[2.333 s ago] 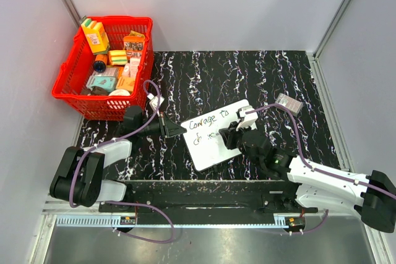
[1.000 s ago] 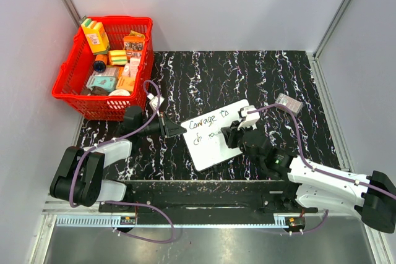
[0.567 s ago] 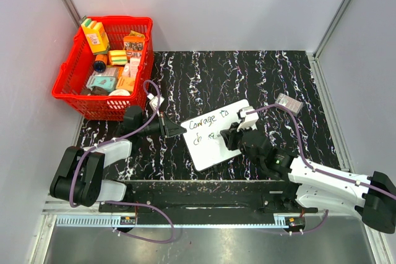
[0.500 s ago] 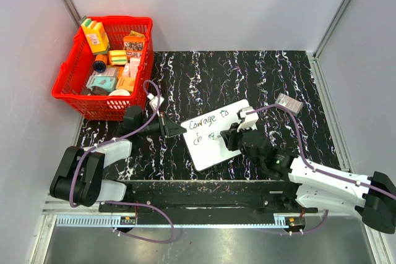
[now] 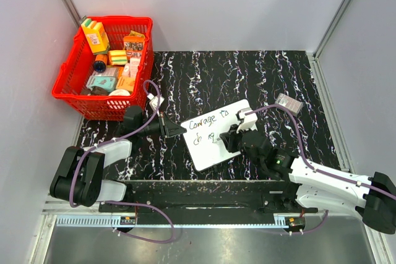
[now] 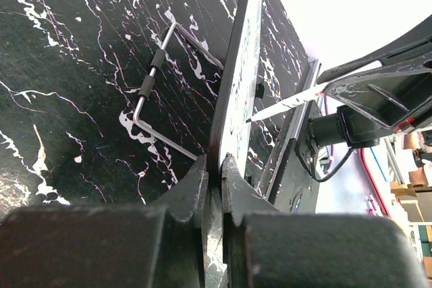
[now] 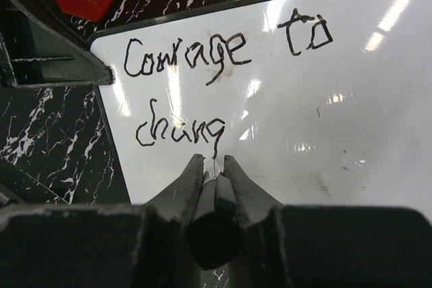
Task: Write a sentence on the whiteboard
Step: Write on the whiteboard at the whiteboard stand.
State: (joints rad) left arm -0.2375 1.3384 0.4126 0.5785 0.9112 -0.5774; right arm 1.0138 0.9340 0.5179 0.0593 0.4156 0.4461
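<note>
At the far left of your table [image 5: 260, 72] stands the red basket [image 5: 69, 81], packed with small cartons and well apart from the work. Moving right, your left gripper [image 6: 214, 166] comes next. From its wrist camera you see both fingers pressed together on the thin near-left edge of the whiteboard [image 5: 209, 154], so those jaws are clamped on the board itself. A bent wire bracket [image 6: 152, 75] lies on the marble just left of that edge. You can tell from these views that the board is tipped up.

The whiteboard sits near the middle of the table, turned at an angle, with its left corner in the left jaws and its right half under your right arm. The sentence [image 7: 217, 59] runs in two lines of dark handwriting: "Courage to" on the upper line and "chang" below it.

Further right, your right gripper [image 7: 214, 165] is closed around a marker [image 7: 214, 197], which is pinched between the two fingers and pointing down at the board. Its tip meets the white surface right at the tail of the "g" of "chang", so the last letter lies directly ahead of those jaws. The rest of the board to the right of the writing is bare.

Beyond the board's right corner, a small grey packet [image 5: 288, 103] rests on the table, apart from both grippers.
</note>
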